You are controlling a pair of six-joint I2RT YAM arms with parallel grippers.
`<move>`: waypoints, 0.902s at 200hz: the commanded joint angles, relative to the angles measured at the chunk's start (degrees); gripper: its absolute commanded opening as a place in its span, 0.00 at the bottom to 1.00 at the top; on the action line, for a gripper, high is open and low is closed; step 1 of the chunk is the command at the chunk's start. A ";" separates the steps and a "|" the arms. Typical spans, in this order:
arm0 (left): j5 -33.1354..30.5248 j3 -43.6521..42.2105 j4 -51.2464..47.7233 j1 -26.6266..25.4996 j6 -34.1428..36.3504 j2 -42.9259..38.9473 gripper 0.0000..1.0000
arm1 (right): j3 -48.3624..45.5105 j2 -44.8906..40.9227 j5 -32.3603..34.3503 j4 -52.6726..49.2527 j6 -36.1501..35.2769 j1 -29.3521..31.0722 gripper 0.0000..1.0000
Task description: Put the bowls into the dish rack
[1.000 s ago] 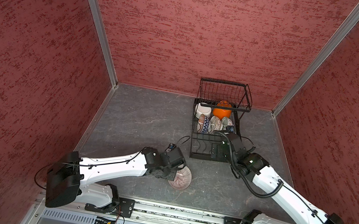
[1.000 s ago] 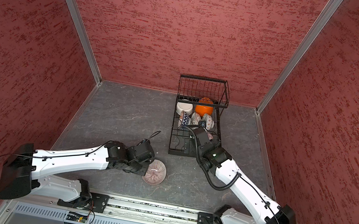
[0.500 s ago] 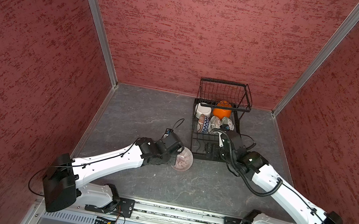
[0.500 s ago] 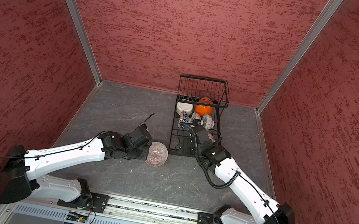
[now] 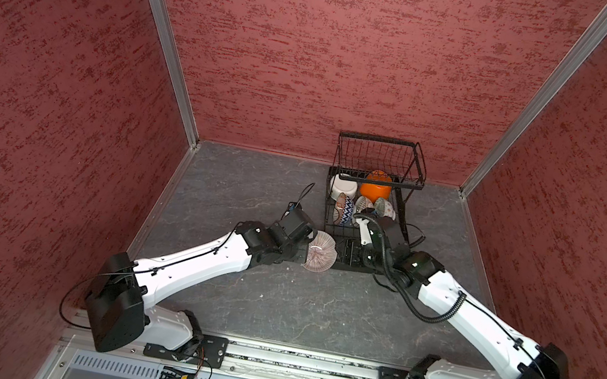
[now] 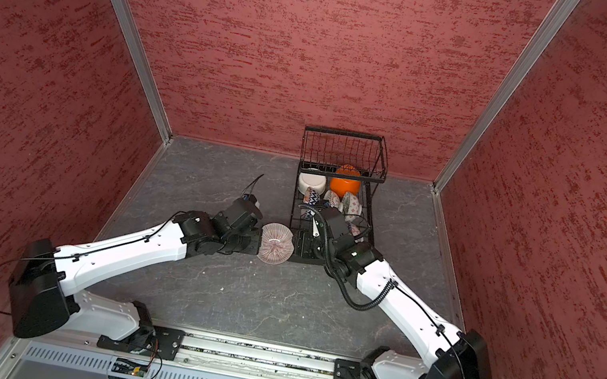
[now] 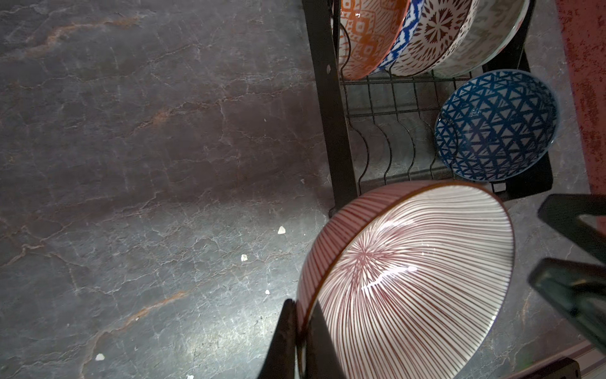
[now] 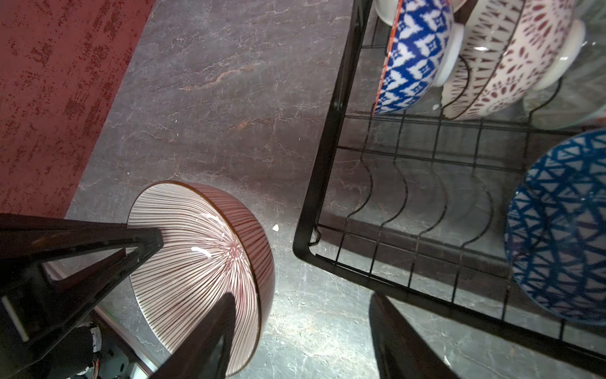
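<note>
We list: glossy striped ceramic bowl (image 5: 320, 251), fine red-and-white radial lines, mid-frame in both top views, just left of the black wire dish rack (image 8: 324, 157); left gripper (image 7: 299, 311) pinches its rim; right gripper (image 8: 301, 297) jaws apart.

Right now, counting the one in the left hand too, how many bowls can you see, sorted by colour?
Plain orange round bowl: 1
Plain white round bowl: 1
Blue-patterned ceramic bowls: 2
Red-and-white ceramic bowls, floral bowl and striped bowl: 2
Grey-green patterned ceramic bowl: 1
Total: 7
</note>
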 commanded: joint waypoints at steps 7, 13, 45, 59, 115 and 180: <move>0.91 2.76 3.91 0.61 1.34 1.05 0.00 | 1.98 1.32 0.85 1.77 1.23 0.28 0.60; 0.92 2.96 3.92 0.68 1.40 1.43 0.00 | 1.95 1.44 1.38 1.77 1.32 0.30 0.59; 1.51 3.62 4.37 0.86 1.61 2.64 0.00 | 1.93 2.28 2.76 2.47 1.59 0.33 0.50; 1.74 3.75 4.69 1.00 1.59 2.90 0.00 | 2.08 2.88 3.26 2.48 1.67 0.28 0.47; 3.34 3.54 5.46 1.70 1.71 3.50 0.00 | 2.75 5.27 3.29 2.79 1.69 0.33 0.32; 4.51 3.58 6.57 2.29 1.72 4.71 0.00 | 4.43 7.99 4.14 2.21 1.47 0.33 0.12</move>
